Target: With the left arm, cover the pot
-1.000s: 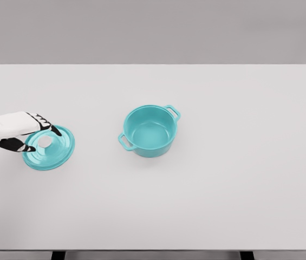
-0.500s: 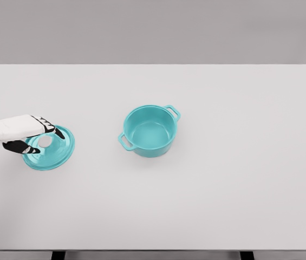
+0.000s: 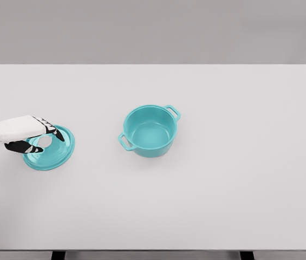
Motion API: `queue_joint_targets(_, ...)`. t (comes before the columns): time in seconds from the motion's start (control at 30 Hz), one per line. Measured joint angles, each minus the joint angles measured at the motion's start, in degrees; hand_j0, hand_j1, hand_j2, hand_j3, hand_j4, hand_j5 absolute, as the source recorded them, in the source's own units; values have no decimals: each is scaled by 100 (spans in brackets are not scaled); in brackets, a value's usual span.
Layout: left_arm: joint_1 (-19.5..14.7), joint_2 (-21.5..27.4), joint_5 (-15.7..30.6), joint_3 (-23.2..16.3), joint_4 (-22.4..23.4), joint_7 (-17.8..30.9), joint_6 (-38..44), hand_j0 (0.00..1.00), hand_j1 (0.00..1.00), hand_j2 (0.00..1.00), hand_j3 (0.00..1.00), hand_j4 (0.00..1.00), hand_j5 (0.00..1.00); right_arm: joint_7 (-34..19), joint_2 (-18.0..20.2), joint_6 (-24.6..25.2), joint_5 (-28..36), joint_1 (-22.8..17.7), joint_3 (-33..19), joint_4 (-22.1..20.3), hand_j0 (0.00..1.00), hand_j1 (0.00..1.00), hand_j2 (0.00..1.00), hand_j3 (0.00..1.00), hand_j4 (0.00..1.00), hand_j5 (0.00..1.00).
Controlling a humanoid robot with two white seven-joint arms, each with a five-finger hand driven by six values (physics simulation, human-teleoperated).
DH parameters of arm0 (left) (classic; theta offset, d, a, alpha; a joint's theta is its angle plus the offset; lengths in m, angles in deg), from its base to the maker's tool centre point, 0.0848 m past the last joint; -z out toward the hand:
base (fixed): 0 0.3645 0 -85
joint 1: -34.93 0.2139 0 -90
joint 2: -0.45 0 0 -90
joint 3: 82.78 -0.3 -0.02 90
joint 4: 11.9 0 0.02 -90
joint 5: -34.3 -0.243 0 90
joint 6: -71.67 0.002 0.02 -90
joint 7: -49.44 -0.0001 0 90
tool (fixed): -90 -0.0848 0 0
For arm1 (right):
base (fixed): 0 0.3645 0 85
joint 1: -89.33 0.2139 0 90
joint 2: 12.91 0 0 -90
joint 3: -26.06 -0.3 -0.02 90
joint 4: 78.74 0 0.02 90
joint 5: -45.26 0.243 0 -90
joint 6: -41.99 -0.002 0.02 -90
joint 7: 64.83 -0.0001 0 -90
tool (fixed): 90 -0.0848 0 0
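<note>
1. The lid (image 3: 51,149) is a round, smooth teal disc with a raised rim and a pale knob at its centre; it looks like glossy enamel.
2. The pot (image 3: 149,131) matches it in colour: a short round vessel with two small loop handles, one at the upper right and one at the lower left.
3. The table (image 3: 223,179) is a flat, matte white slab, with a plain grey wall behind it.
4. The pot stands uncovered near the table's middle, with nothing inside.
5. The lid lies flat near the left edge, well apart from the pot.
6. The left hand (image 3: 27,134), white with black fingers, is over the lid's left part, fingers curled around the knob; whether the grip is tight I cannot tell.
</note>
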State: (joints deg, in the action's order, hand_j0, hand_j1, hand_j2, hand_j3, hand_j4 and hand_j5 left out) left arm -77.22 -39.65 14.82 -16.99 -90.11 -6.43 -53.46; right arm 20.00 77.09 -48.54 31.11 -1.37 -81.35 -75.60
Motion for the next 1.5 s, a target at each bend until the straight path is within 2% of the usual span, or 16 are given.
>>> queue_joint_targets(0.23,9,-47,-80,3,39,-1,0,68,68,68,68,68,68,0,0,0,0,0,0,0,100,100,100,100,100,100)
queue_joint_targets(0.43,9,-56,-88,2,43,-1,0,58,58,58,58,58,58,0,0,0,0,0,0,0,100,100,100,100,100,100)
queue_joint_targets(0.9,-18,-17,-77,66,-2,-1,0,52,52,52,52,52,52,0,0,0,0,0,0,0,100,100,100,100,100,100)
queue_joint_targets(1.17,-211,26,-67,73,-89,-1,0,53,53,53,53,53,53,0,0,0,0,0,0,0,100,100,100,100,100,100)
queue_joint_targets(1.5,-571,173,-66,40,-492,-10,0,53,53,53,53,53,53,0,0,0,0,0,0,0,100,100,100,100,100,100)
